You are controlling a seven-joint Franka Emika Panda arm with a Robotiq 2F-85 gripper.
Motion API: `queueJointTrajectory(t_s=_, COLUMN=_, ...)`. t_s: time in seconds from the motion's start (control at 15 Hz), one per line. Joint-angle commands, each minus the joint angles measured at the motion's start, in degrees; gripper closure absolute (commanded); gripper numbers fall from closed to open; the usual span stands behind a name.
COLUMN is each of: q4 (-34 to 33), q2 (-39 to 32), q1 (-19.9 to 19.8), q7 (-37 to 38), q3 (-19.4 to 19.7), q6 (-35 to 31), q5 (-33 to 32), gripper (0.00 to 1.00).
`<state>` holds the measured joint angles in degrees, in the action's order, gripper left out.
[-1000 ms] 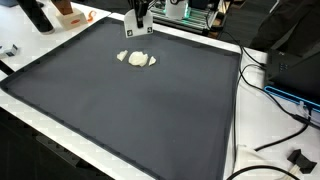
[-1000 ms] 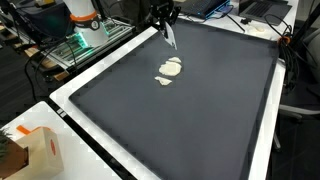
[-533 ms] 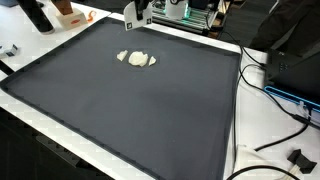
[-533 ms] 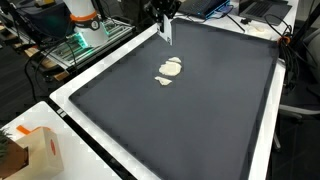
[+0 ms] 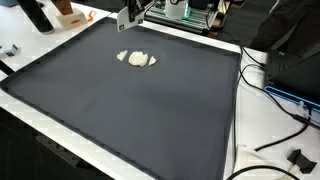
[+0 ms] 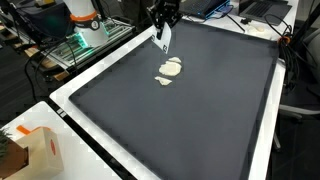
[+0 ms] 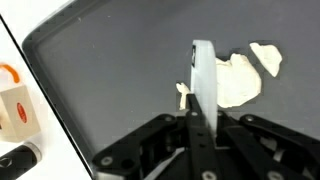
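The pincer (image 6: 163, 18) is seen closed on a broad, flat white plate (image 6: 164, 38), and the grip is confirmed in the wrist view. There the plate (image 7: 203, 85) is pinched between the two fingers and juts straight out past the tips of the pincer (image 7: 201, 135). In an exterior view the plate is shown hanging down from the fingertips, slightly tilted, with its free end lowest. In an exterior view the pincer (image 5: 134, 11) is caught at the far edge of the dark mat (image 5: 150, 110), with the plate (image 5: 124, 17) angled off to one side.

Pale lumps (image 6: 170, 70) are spotted on the mat (image 6: 200, 110), just beyond the plate's free end and apart from it. From the wrist, the lumps (image 7: 235, 78) are viewed behind the plate, with the biggest one on one side and a small crumb on the other. The plate's tip is not touching the mat.

The mat is spread over a white bench (image 6: 75, 95). A beige box (image 7: 15, 105) with a red logo is noted on a separate white table beside the bench, well apart from the pincer.
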<state>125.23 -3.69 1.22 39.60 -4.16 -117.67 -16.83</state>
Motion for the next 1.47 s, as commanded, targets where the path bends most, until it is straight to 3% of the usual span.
queueJointTrajectory(t_s=0.0, q4=-4.88, q2=-5.58, q1=2.31, q7=3.64, q3=0.82, q6=4.76, q5=-5.06, gripper=0.99)
queueJointTrajectory(t_s=1.4, q4=-14.31, q2=-19.07, q1=9.28, q7=11.64, q3=4.42, q6=13.72, q5=-15.58, gripper=0.99)
